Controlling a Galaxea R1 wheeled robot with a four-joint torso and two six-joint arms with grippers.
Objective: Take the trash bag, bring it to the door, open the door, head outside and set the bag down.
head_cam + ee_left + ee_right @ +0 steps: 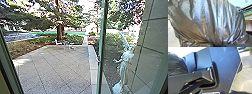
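From behind a green-edged upright (pixel 101 50), we look out over a patio of square-jointed paving (pixel 57 70) in daylight. A tree trunk (pixel 60 31) rises beyond its far edge, near low shrubs (pixel 72 39) and a few small, pale objects too blurred for us to identify. A pale statue of a winged figure (pixel 123 65) stands to the right of the upright, just beside a wall of large panels (pixel 153 37) crossed by dark joints.

Close to our left wrist, the dark plastic trash bag (pixel 201 22) shows large and glossy, its thin film creased into long pleats that draw together beside a dark, blurred form. The same bag appears in the right wrist view, near our own dark bodywork, with sunlit ground (pixel 246 80) well apart from it. We cannot tell whether the left tool is grasping the bag, nor whether the right tool is released or clenched. Pale ground also lies beyond the bag in the left wrist view.
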